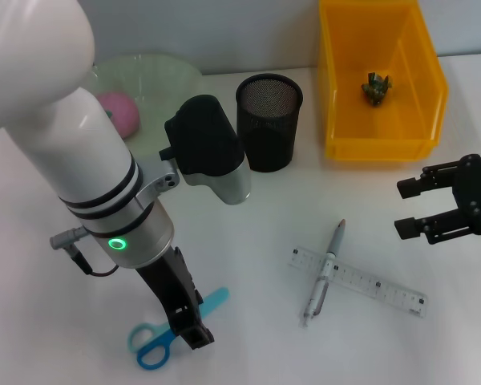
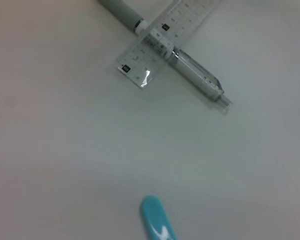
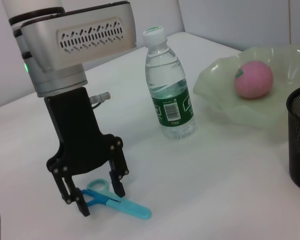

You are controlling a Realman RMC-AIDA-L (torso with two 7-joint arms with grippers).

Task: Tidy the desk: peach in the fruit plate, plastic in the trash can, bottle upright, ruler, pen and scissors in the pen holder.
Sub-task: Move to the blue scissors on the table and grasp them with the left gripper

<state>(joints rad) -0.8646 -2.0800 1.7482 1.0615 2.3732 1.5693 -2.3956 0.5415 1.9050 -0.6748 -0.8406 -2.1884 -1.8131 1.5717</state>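
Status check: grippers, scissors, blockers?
Left gripper open, down astride scissors. Right gripper open, idle at table's right. Pen lies across ruler; nothing blocking scissors.

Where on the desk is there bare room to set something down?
Bare desk lies between the scissors and the crossed pen and ruler, and between the pen holder and the ruler. Crowded: the back row, fruit plate to trash can, and around the left gripper.

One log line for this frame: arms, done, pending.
left gripper: open, straddling scissors | right gripper: open, idle | done: peach in plate, bottle upright | pending: pen, ruler
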